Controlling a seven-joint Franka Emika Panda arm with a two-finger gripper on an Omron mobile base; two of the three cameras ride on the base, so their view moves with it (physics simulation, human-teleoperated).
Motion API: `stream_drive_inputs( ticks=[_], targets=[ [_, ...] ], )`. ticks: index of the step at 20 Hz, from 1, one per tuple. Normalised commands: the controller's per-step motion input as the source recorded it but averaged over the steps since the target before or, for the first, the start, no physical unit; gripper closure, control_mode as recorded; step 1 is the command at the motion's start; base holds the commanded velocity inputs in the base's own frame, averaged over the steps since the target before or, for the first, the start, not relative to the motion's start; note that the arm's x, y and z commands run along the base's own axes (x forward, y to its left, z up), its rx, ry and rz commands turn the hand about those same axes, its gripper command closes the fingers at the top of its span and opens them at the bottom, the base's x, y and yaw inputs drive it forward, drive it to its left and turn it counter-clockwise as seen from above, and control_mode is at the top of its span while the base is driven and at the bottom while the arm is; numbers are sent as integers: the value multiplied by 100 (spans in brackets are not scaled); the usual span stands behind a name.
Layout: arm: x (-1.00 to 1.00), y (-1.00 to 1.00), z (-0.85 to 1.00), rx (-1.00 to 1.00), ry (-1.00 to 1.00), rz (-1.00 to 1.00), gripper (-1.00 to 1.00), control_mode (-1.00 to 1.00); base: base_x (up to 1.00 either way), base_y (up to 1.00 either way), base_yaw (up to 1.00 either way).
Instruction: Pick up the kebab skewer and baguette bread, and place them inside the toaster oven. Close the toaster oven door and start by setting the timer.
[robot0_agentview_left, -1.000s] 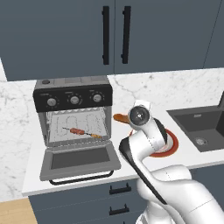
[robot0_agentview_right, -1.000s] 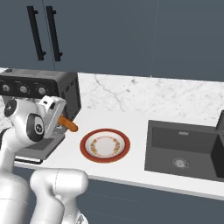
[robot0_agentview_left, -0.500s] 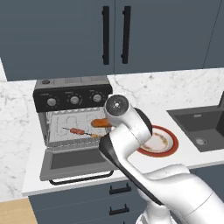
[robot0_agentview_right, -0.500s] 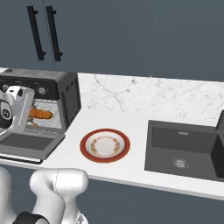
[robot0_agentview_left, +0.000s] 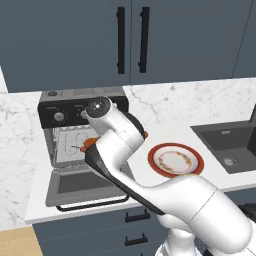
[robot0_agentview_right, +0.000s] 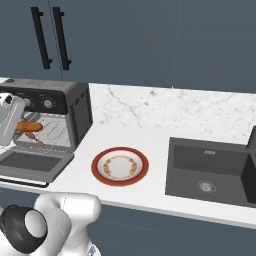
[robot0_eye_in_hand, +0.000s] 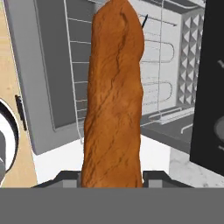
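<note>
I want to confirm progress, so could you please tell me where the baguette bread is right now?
The baguette bread is held between the fingers at the open mouth of the toaster oven, on the counter's left end, above the wire rack.

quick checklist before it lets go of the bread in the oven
1. Baguette bread held by the gripper: ok.
2. Toaster oven door open, flat: ok.
3. Bread end inside the toaster oven, over the wire rack: ok.
4. Kebab skewer already on the rack: ok.
5. Bread clear of skewer: cannot tell.
6. Plate left without food: ok.
</note>
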Motion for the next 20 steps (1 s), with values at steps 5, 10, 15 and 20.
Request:
stream_drive_inputs(
  ticks=[5,10,15,20],
  targets=[
    [30,25,-14,0,0,-9,100,-100,0,0,0],
    [7,8,-35,1,0,-8,100,-100,0,0,0],
    [0,0,-19,4,0,0,100,-100,0,0,0],
    [0,0,-26,2,0,0,100,-100,0,0,0]
  ],
)
